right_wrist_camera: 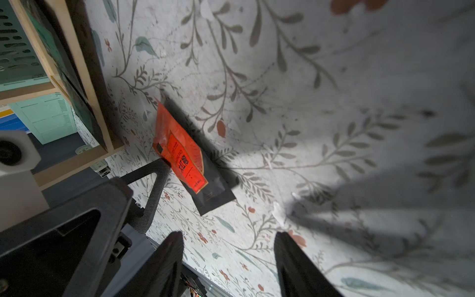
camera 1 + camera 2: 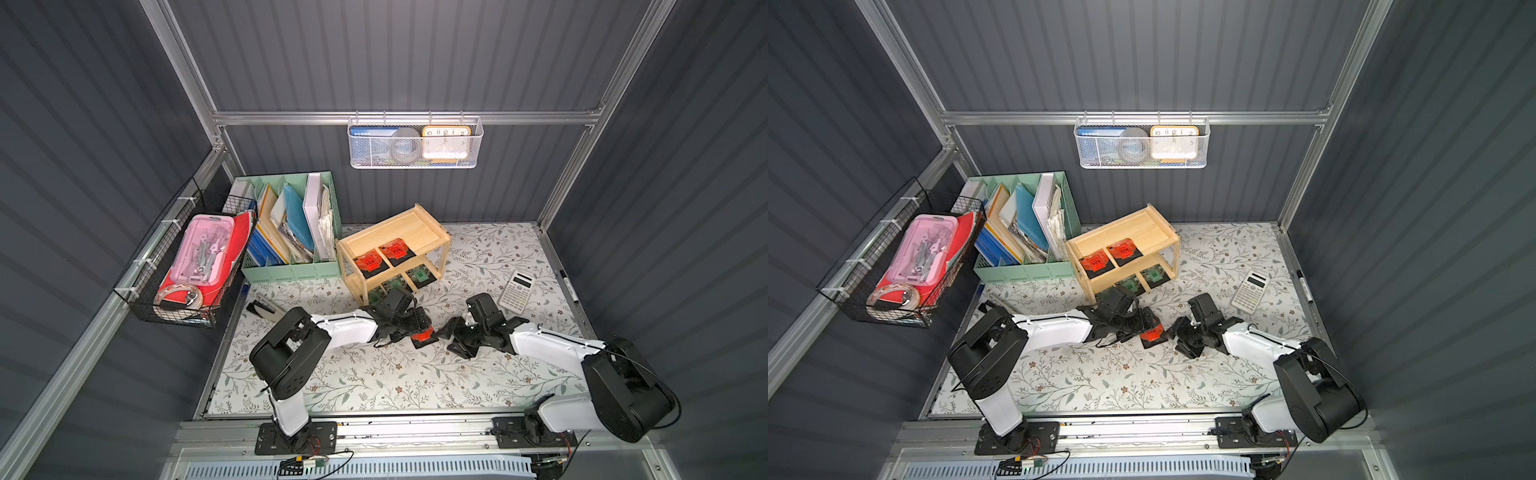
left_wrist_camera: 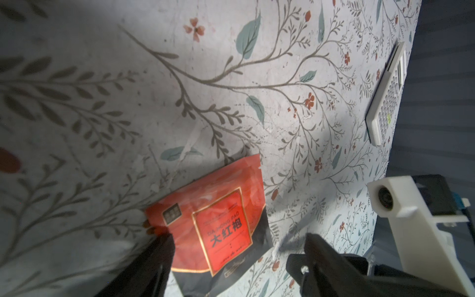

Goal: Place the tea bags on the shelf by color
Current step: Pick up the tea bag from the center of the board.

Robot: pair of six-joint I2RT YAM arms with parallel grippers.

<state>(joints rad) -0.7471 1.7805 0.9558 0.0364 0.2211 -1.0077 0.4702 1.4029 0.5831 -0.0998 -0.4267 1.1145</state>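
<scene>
The light wooden shelf point(image 2: 419, 226) point(image 2: 1142, 228) stands at the back of the table. Two orange tea bags point(image 2: 368, 262) lie on its top board, and green-labelled tea bags point(image 2: 419, 274) lie on the lower one. A third orange tea bag point(image 2: 424, 335) point(image 2: 1152, 335) point(image 3: 218, 221) point(image 1: 185, 159) lies flat on the table in front of the shelf. My left gripper point(image 2: 417, 328) point(image 3: 239, 239) is open, with one finger on each side of this bag. To the bag's right, my right gripper point(image 2: 451, 338) point(image 1: 227, 236) hangs open over bare table, holding nothing.
A calculator point(image 2: 515, 291) lies at the right, with a marker point(image 2: 568, 286) by the table's right edge. The mint-green file organizer point(image 2: 291, 232) stands left of the shelf. A black wire basket point(image 2: 187, 266) hangs on the left wall and a white mesh basket point(image 2: 415, 141) on the back wall.
</scene>
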